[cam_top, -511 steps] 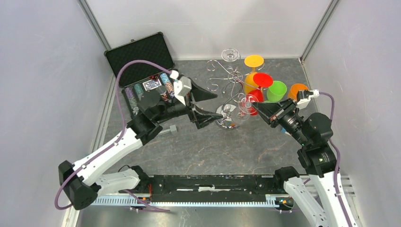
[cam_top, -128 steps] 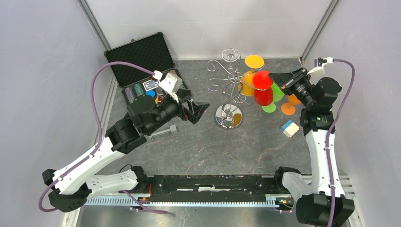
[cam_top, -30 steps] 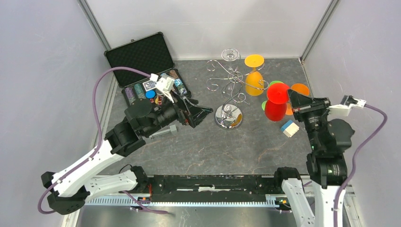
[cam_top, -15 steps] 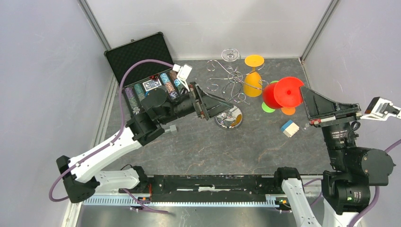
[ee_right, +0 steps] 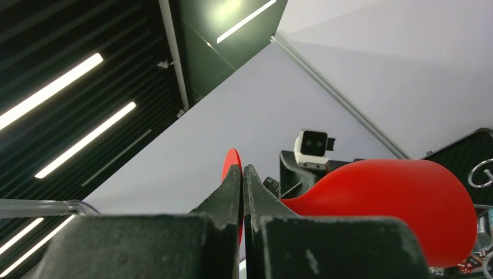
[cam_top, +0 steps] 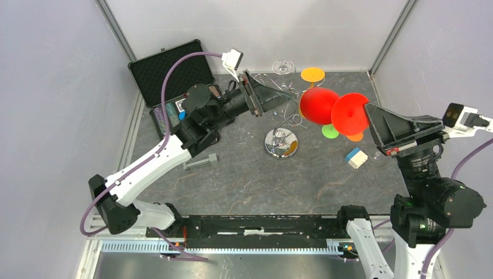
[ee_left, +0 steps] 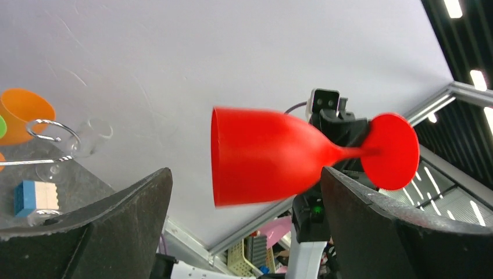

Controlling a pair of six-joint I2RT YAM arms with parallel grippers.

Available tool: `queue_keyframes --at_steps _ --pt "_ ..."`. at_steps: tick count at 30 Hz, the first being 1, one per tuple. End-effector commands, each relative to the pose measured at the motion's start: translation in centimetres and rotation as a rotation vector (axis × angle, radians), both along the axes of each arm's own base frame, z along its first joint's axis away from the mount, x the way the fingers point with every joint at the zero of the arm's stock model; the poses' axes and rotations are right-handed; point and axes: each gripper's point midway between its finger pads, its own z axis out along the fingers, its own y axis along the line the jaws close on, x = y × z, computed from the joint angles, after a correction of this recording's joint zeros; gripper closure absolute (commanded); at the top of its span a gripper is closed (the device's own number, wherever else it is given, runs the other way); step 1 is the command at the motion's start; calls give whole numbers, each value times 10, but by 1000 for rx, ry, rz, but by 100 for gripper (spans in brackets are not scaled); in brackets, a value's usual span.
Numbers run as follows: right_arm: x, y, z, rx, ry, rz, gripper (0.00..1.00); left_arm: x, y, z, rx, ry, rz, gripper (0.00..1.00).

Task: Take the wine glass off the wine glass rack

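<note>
One red wine glass [cam_top: 318, 106] hangs in the air on its side, off the wine glass rack [cam_top: 281, 143], at about 2 o'clock from the rack's shiny domed base. Its bowl points toward 9 o'clock and its round foot toward 3 o'clock, where the right jaws pinch the rim of the foot. The left jaws are spread wide and hold nothing, up by the rack's curled hooks at 12 o'clock of the base, close to the red bowl.

A clear glass [cam_top: 283, 66] and an orange glass [cam_top: 312, 74] show at the rack's far side. A green disc [cam_top: 330, 132] and a blue-and-white block [cam_top: 356, 157] lie on the bench [cam_top: 244, 180] toward 3 and 4 o'clock. An open black case [cam_top: 174, 70] sits at 10 o'clock.

Half a second ago the left jaws were lower, beside the base, and the bowl sat nearer the right arm [cam_top: 433, 192].
</note>
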Motion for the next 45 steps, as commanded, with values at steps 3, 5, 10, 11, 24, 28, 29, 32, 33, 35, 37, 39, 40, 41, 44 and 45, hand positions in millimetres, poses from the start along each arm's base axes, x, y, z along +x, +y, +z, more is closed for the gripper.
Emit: queue_keyframes --at_steps 3,5,10,11,24,28,29,32,33,35,37,39,40,41,44,45 --pt "-10 10 3 17 -69 112 100 -1 0 22 -120 58 -186 0" --pt "-8 10 3 18 -75 116 100 -2 -4 22 -133 70 -225 1" --pt "-4 8 1 28 -83 109 100 -19 0 31 -196 89 -336 8" --pt "-4 8 1 33 -87 108 100 -21 2 31 -207 102 -345 10" --pt "24 -2 -30 94 -23 71 100 -65 23 53 -301 79 -443 32" --pt "37 -9 -47 124 12 30 100 -69 27 53 -295 61 -432 40" --pt "40 -11 -51 132 18 18 100 -69 27 52 -291 59 -429 42" --pt "47 -17 -61 153 36 -12 100 -71 29 49 -280 47 -421 49" --pt "48 -19 -62 160 37 -24 100 -71 29 47 -277 47 -417 51" --pt "50 -22 -64 169 37 -42 100 -71 29 45 -272 44 -414 54" --pt "50 -25 -65 176 33 -56 100 -71 29 43 -267 41 -411 57" --pt "51 -26 -65 177 31 -63 100 -72 29 43 -262 30 -409 63" --pt "50 -26 -65 177 28 -62 100 -72 28 43 -257 27 -406 68" --pt "51 -25 -65 177 30 -62 100 -72 28 42 -251 22 -406 72" --pt "53 -25 -67 173 29 -58 100 -70 25 39 -234 16 -399 91" --pt "53 -24 -67 171 30 -58 100 -69 24 38 -229 14 -396 97"
